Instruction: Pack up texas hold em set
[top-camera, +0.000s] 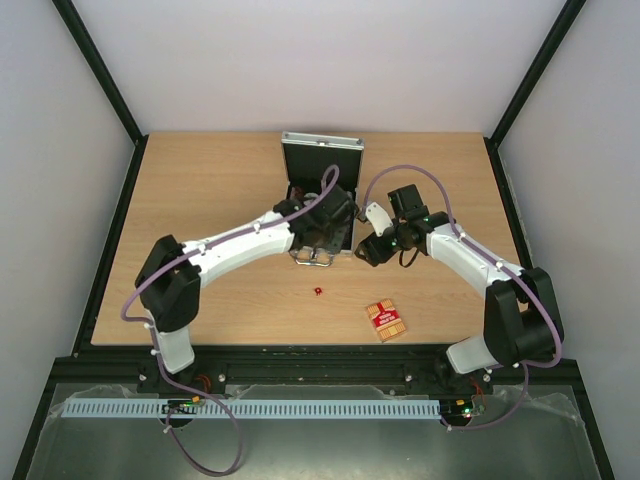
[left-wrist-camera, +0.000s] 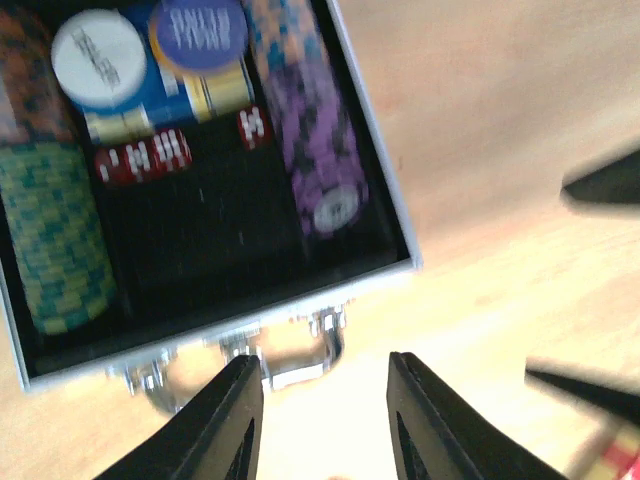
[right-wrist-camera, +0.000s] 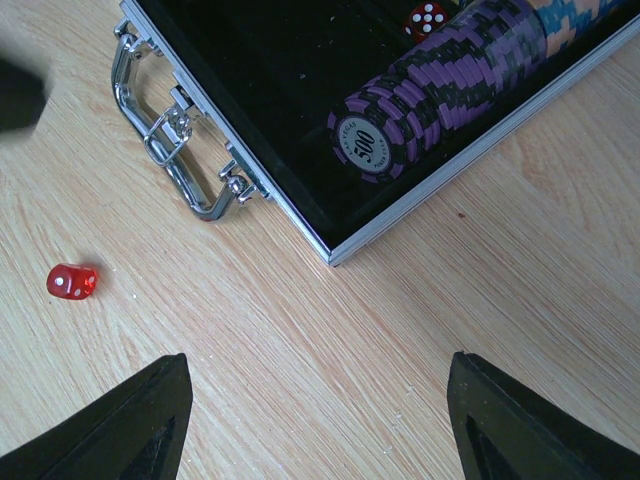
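Open case (right-wrist-camera: 450, 182) sits mid-table. In the top view the left arm covers most of its inside. Only the raised lid (top-camera: 322, 150) at 12 o'clock and the chrome handle (right-wrist-camera: 170, 130) at 6 show clean.

Left wrist view is motion-blurred. The green chip row (left-wrist-camera: 55, 230) and purple chip row (left-wrist-camera: 315, 140) lie in the side slots. A cluster of red dice (left-wrist-camera: 145, 158) lies in the middle; the count is unclear. The white disc (left-wrist-camera: 98, 45) and blue disc (left-wrist-camera: 198, 28) both carry print, unreadable. The orange row at top left is cut off by the frame.

Readable: the end purple chip says "500"; the small rim lettering is too fine to make out.

Loose red die (right-wrist-camera: 72, 282) is on the table (top-camera: 220, 200), at 6 o'clock from the handle and apart from it. Card deck (top-camera: 386, 320) is at 5 o'clock from the case, well apart; its print is too small to read.

Left gripper (left-wrist-camera: 320, 360) hangs over the handle end, fingers parted, nothing between them. Right gripper (right-wrist-camera: 317, 358) is at 4 o'clock off the case corner, fingers spread wide, holding nothing.
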